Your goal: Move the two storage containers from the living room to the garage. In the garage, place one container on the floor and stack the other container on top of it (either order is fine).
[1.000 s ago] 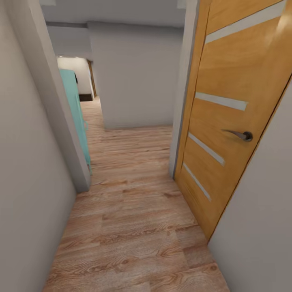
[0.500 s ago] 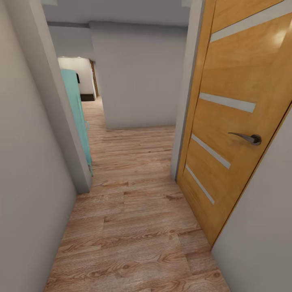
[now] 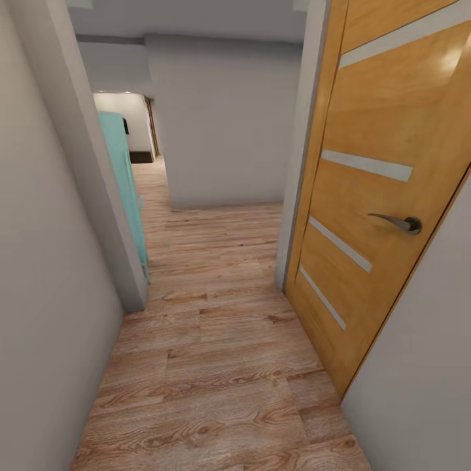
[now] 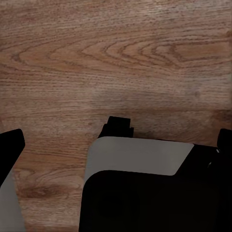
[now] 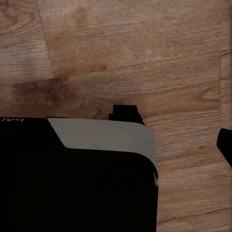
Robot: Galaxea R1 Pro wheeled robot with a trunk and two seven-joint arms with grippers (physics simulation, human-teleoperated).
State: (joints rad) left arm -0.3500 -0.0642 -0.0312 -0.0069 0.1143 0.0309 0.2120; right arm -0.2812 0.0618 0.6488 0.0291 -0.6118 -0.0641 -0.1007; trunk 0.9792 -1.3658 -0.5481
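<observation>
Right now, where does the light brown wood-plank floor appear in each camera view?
Head view: the light brown wood-plank floor runs up the middle, between the pale grey wall and the oak door.
Left wrist view: the floor lies behind the black and grey robot body.
Right wrist view: the floor lies behind that body.
Shared landmark: the plank grain.
</observation>
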